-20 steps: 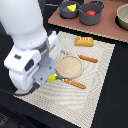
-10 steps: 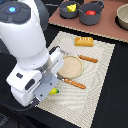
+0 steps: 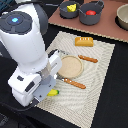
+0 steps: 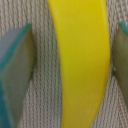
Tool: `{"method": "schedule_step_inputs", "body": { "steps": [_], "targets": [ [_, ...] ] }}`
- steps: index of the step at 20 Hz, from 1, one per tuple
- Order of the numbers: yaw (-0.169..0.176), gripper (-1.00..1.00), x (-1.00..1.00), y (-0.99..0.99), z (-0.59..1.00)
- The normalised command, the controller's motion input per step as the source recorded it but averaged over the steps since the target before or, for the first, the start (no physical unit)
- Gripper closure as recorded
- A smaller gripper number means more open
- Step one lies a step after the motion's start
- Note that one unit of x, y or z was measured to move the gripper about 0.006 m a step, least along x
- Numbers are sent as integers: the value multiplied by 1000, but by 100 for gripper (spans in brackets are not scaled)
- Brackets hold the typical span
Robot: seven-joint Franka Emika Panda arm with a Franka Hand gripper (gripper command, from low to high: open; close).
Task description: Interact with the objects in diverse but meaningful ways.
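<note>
A yellow banana [image 4: 82, 60] lies on the woven mat, filling the wrist view between my two fingers [image 4: 17, 70], which stand open on either side of it, apart from it. In the exterior view the banana [image 3: 53, 92] with its green tip peeks out under my arm at the mat's near edge; the gripper itself shows just over the banana. A golden-brown bread loaf [image 3: 84, 41] lies at the mat's far side. A red tomato [image 3: 90, 12] sits in a dark pot and a yellow cheese wedge [image 3: 72, 8] in another pot.
A round tan plate [image 3: 70, 66] sits mid-mat. An orange-handled knife [image 3: 74, 83] lies next to it, and an orange-handled fork [image 3: 88, 59] beyond it. A tan bowl [image 3: 123, 16] stands at the exterior view's far right. The beige mat [image 3: 100, 95] lies on a black table.
The arm has lowered toward the mat's near edge, over the banana. The plate, cutlery and bread have not moved.
</note>
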Motion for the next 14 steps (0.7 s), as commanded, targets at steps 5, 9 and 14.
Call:
{"method": "schedule_step_inputs", "body": {
  "steps": [5, 9, 14],
  "targets": [
    [0, -100, 110, 10, 1000],
    [0, -100, 93, 49, 988],
    [27, -100, 103, 525, 430]
  ]
}}
